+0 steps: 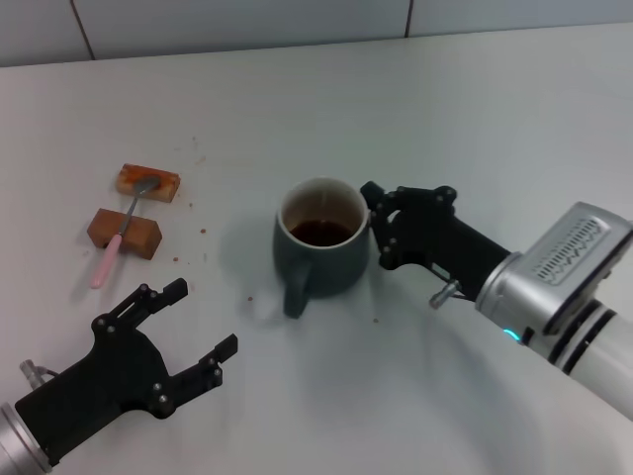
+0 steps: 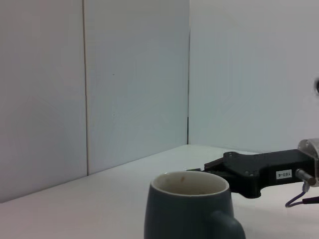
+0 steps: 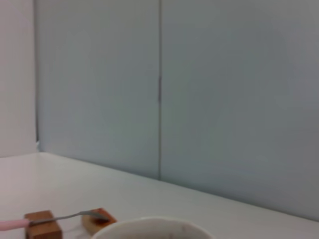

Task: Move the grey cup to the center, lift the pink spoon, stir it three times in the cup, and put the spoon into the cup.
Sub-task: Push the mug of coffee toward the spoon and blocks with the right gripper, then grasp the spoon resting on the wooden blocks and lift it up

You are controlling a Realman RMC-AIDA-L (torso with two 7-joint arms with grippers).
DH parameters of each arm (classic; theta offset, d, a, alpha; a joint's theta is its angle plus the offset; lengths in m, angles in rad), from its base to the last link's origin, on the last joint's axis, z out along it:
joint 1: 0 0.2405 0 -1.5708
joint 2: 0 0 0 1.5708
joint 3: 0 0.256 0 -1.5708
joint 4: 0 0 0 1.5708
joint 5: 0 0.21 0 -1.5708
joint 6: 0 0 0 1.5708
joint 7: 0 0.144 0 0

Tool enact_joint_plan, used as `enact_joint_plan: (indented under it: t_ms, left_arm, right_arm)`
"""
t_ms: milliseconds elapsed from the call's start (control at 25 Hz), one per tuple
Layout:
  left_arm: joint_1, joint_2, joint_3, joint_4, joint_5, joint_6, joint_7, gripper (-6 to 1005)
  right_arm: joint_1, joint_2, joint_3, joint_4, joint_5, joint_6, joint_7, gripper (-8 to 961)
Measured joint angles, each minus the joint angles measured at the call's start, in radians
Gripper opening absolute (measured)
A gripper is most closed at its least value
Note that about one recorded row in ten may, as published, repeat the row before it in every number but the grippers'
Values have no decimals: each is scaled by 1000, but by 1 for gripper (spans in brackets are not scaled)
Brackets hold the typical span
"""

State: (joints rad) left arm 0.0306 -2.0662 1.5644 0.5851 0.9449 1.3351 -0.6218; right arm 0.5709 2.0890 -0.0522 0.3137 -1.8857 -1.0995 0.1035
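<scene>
The grey cup [image 1: 321, 242] stands upright at the middle of the table, dark liquid inside, handle toward me. My right gripper [image 1: 378, 227] is shut right beside the cup's right side, fingers together by its wall. The pink spoon [image 1: 123, 230] lies across two brown blocks at the left, bowl on the far block, pink handle end in the air. My left gripper [image 1: 199, 319] is open and empty at the front left, short of the spoon. The left wrist view shows the cup [image 2: 187, 211] and the right gripper [image 2: 249, 172] behind it. The right wrist view shows the cup's rim [image 3: 152, 225] and the spoon [image 3: 55, 219].
Two brown blocks [image 1: 148, 181] [image 1: 125, 231] carry the spoon; both also show in the right wrist view [image 3: 42, 225] [image 3: 99, 219]. Small crumbs are scattered on the white table [image 1: 475, 119] around them. A tiled wall edge runs along the back.
</scene>
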Motion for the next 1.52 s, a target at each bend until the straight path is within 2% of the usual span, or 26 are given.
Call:
enact_joint_plan:
  t_ms: [280, 440, 520, 600, 640, 800, 920, 1040, 1440, 1480, 1520]
  left_arm:
    - [0, 0, 0, -1, 0, 2, 2, 846]
    - [1, 0, -1, -1, 0, 5, 2, 847]
    - [1, 1, -1, -1, 0, 6, 2, 847]
    - [2, 1, -5, -1, 0, 6, 3, 847]
    - [2, 1, -5, -1, 0, 6, 3, 847]
    - [8, 1, -22, -1, 0, 6, 4, 846]
    - [11, 1, -38, -4, 0, 14, 4, 846]
    - [10, 1, -51, -15, 0, 22, 4, 846]
    - [-12, -4, -96, -105, -63, 73, -6, 846]
    - [-12, -4, -96, -105, -63, 73, -6, 846]
    - [-26, -4, -101, -159, -111, 110, -9, 847]
  right_arm:
    - [16, 0, 6, 24, -46, 12, 1, 8]
    - [-13, -1, 20, 15, -49, -47, -1, 9]
    - [-49, -4, 26, 1, -49, -120, -2, 10]
    - [-119, -6, 13, -30, -77, -291, -2, 10]
    - [-119, -6, 13, -30, -77, -291, -2, 10]
    - [-221, -6, -2, -83, -233, -498, -12, 11]
    - [-283, -6, -1, -98, -318, -551, -70, 55]
    - [-320, -4, -2, -92, -331, -539, -98, 103]
    - [-325, -5, -1, -75, -333, -454, -94, 286]
    - [-324, -5, 1, -73, -332, -449, -94, 362]
    - [-322, -5, 2, -72, -332, -445, -94, 438]
